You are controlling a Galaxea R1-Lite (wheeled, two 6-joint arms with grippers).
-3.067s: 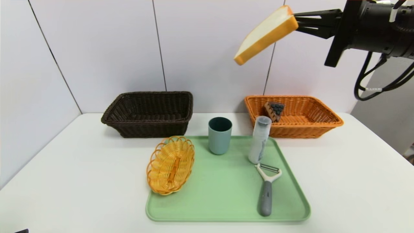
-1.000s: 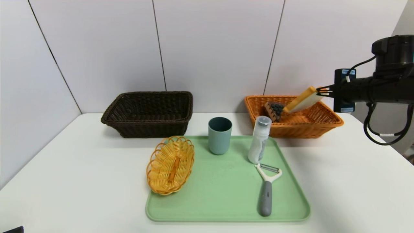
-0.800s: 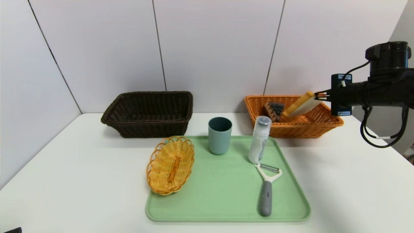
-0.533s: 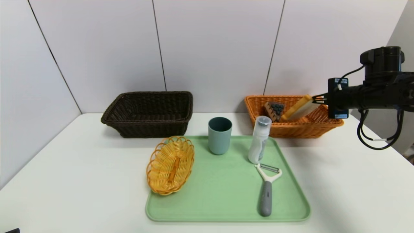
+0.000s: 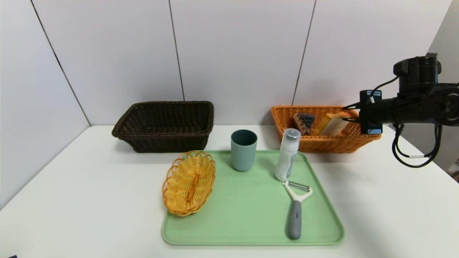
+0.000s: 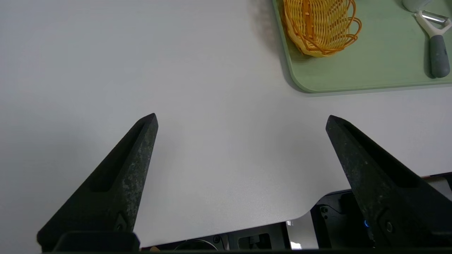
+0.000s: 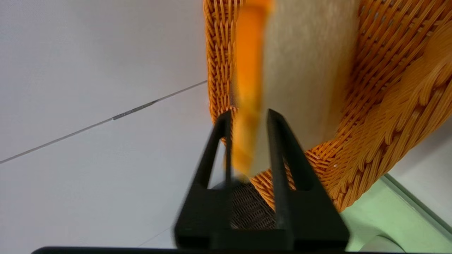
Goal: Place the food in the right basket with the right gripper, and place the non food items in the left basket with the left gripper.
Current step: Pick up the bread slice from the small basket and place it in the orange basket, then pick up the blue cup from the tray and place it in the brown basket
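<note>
Letting go over the orange basket [image 5: 364, 136]: the right gripper [image 5: 348, 112] sits at its right rim, jaws just parting around the bread slice [image 5: 333, 124], which lies inside, beside the cake wedge [image 5: 304, 122]. Its long axis slopes down toward that wedge. Next call, I'd say: open fully, back out. Left gripper [image 6: 240, 118] gapes idle.

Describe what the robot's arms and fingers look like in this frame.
The right arm is black, with a round joint housing, looped black cables hanging beneath and a small blue-labelled block near the wrist. Both grippers have slim, black, tapering fingers; the left ones look scuffed and speckled.
</note>
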